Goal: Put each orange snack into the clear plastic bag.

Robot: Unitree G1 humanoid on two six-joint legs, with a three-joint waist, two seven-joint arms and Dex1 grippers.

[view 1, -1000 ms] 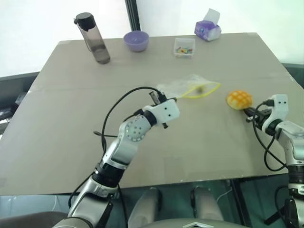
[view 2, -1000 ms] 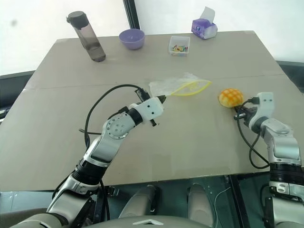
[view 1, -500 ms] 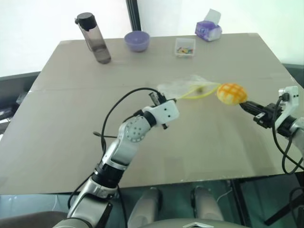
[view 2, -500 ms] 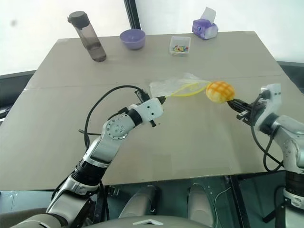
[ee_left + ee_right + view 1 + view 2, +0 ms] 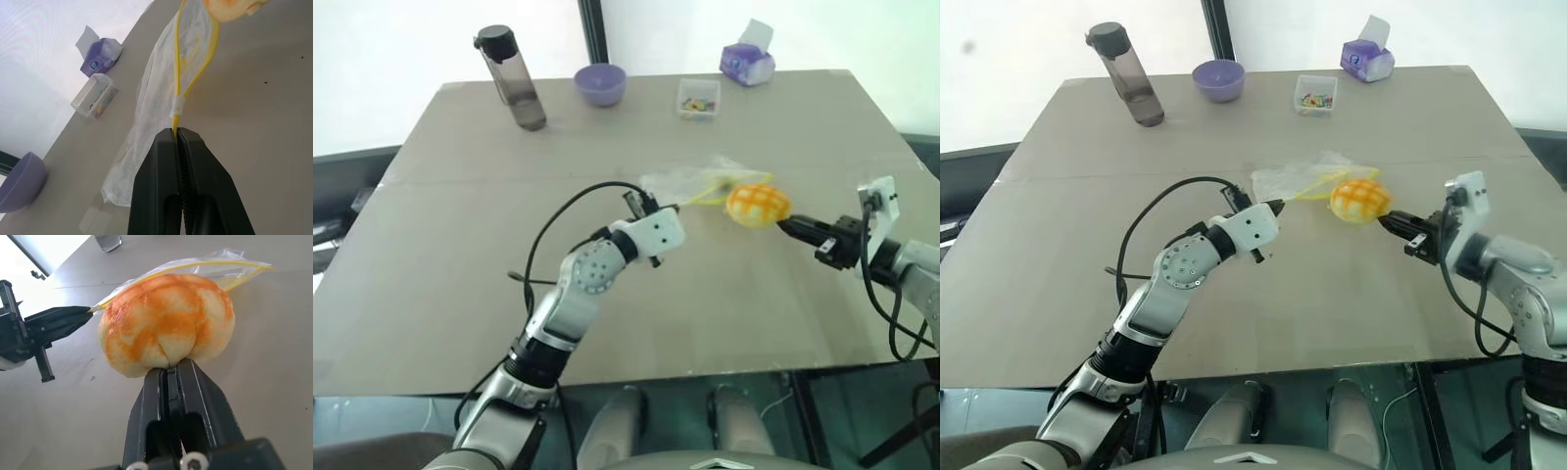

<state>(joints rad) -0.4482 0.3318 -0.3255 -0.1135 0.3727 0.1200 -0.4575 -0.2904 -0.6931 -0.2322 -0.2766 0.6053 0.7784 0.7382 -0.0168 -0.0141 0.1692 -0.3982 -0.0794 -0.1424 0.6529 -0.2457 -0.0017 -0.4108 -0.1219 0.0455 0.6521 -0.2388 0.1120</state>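
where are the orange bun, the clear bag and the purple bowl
orange bun point(image 5: 758, 205), left eye view, middle of its grid-patterned top
clear plastic bag point(image 5: 146, 127), left wrist view, crinkled clear side beside the yellow strip
purple bowl point(image 5: 1218, 80), right eye view, outer wall

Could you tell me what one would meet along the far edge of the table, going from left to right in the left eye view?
Dark water bottle → purple bowl → small clear box of coloured bits → purple tissue box.
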